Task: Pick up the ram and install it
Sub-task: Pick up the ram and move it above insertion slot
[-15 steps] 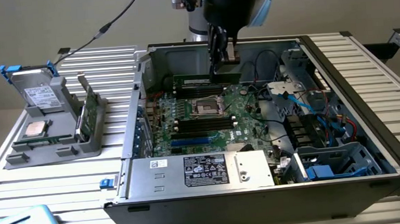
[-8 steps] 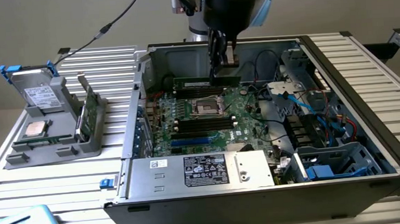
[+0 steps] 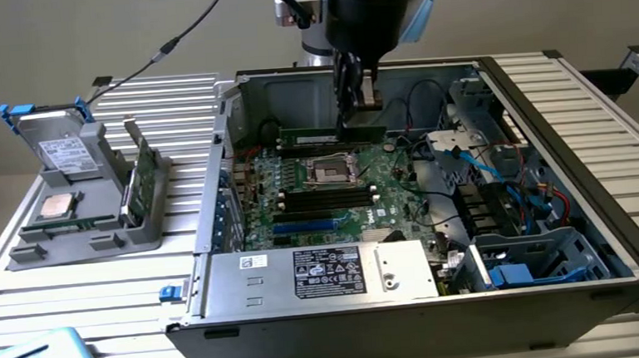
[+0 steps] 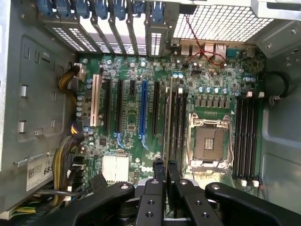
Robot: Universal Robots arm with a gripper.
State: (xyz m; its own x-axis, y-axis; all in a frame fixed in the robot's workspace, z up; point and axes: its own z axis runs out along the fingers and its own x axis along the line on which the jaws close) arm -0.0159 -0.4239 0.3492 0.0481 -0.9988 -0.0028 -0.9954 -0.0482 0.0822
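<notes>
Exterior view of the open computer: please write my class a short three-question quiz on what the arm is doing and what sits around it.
1. True or false: the gripper is shut on the ram inside the computer case.
2. Which of these sits in the rack at the exterior view's left? A) the grey drive B) a keyboard C) a mug
3. Fill in: the ram's board is coloured ____.
Key: 1 true; 2 A; 3 green.
</notes>
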